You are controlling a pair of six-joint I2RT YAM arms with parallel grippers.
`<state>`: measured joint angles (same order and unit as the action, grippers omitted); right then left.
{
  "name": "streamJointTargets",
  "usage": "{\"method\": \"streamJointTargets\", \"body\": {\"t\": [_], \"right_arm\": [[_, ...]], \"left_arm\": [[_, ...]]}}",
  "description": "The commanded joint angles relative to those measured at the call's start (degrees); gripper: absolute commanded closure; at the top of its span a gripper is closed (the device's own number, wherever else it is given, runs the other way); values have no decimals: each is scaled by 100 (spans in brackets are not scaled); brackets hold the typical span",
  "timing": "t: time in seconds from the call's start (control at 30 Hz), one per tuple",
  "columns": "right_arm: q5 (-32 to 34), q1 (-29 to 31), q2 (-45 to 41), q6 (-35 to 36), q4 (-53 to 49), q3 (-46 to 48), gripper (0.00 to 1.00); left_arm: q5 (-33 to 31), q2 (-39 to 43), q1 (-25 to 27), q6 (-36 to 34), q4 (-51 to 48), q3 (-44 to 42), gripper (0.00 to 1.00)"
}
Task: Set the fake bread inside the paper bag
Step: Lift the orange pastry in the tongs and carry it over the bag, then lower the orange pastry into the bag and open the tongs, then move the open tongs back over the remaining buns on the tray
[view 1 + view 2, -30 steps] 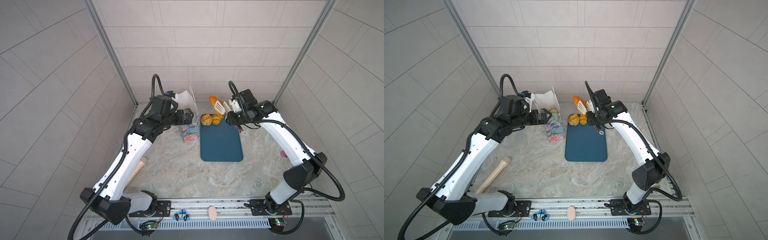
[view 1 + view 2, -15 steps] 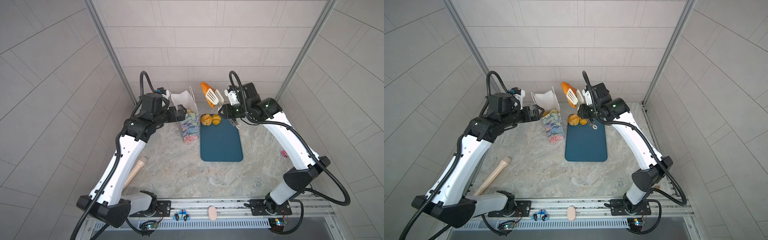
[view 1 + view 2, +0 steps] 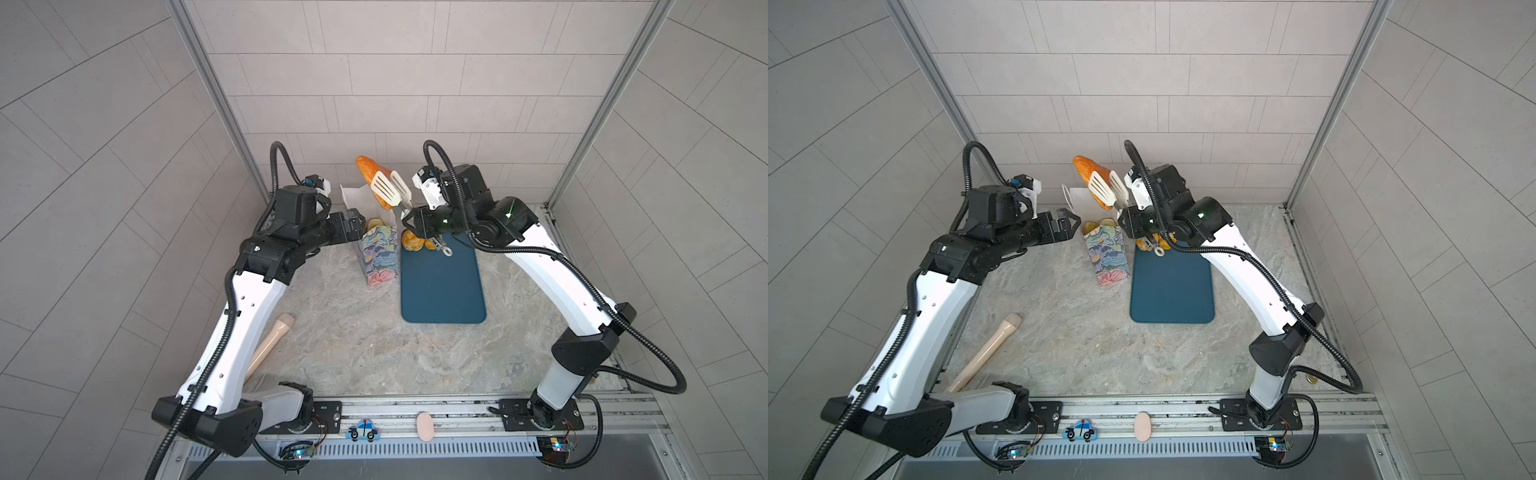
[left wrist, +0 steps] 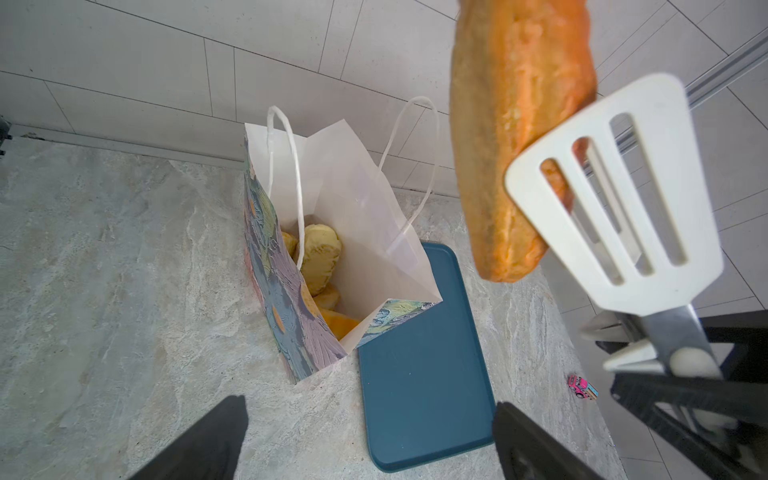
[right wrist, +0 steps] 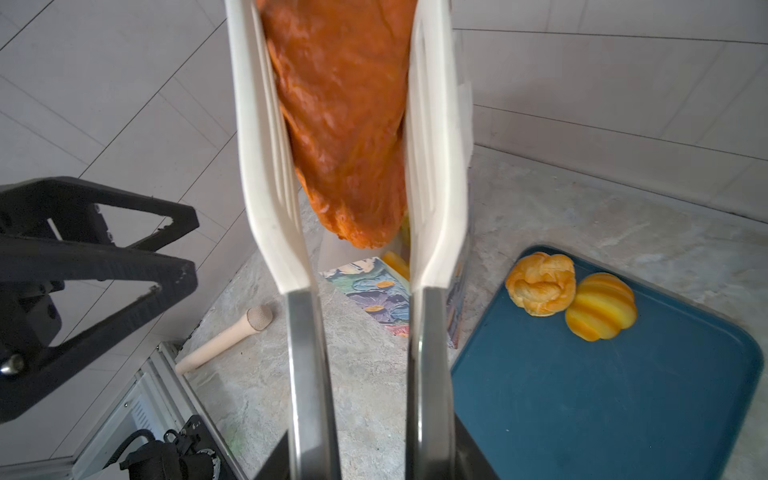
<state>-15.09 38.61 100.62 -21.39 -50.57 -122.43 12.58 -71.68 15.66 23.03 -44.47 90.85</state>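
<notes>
Right pincer [image 3: 409,217]: closed firmly on the handles of steel tongs [image 3: 390,192] with flat, slotted white plastic blades. Pinched between those blades and held aloft, a long glossy orange-brown fake bread loaf [image 3: 367,169], crust rough and mottled, over the far edge of the desk [image 3: 353,353] and close above the open mouth of the tall paper bag [image 3: 379,259].

Left pincer [image 3: 1067,226]: spread wide, holding nothing, near the bag's left side.

Desk of matt grey-beige marbled stone look, boxed in by pale grey tiled walls [image 3: 415,83] and aluminium corner posts [image 3: 216,104].

Bag upright near the far edge, plain white inside, pastel flower print outside, white cord handles raised. Inside it, several smooth yellow toy pastries [image 4: 318,257].

Just beside the bag's right side, a flat dark teal tray [image 3: 442,291] with rounded corners. At its far left corner, side by side, a knotted golden roll [image 5: 540,284] and a ribbed round yellow bun [image 5: 600,305].

Near the desk's left edge, a pale wooden rolling pin [image 3: 270,345], lying flat.
</notes>
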Motion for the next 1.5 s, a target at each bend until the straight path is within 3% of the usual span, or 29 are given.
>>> {"method": "streamJointTargets", "body": {"t": [0.0, 0.3, 0.8, 1.47], "right_arm": [[125, 168, 195, 170, 137, -382, 56], [501, 187, 734, 31, -160, -641, 57], [549, 97, 1149, -44, -571, -947, 56], [561, 103, 1238, -72, -819, -1276, 43]], "left_arm": [[-54, 193, -59, -74, -88, 59, 0], [-76, 297, -107, -86, -131, -41, 0], [73, 304, -108, -33, -131, -250, 0], [177, 208, 15, -20, -185, -290, 0]]}}
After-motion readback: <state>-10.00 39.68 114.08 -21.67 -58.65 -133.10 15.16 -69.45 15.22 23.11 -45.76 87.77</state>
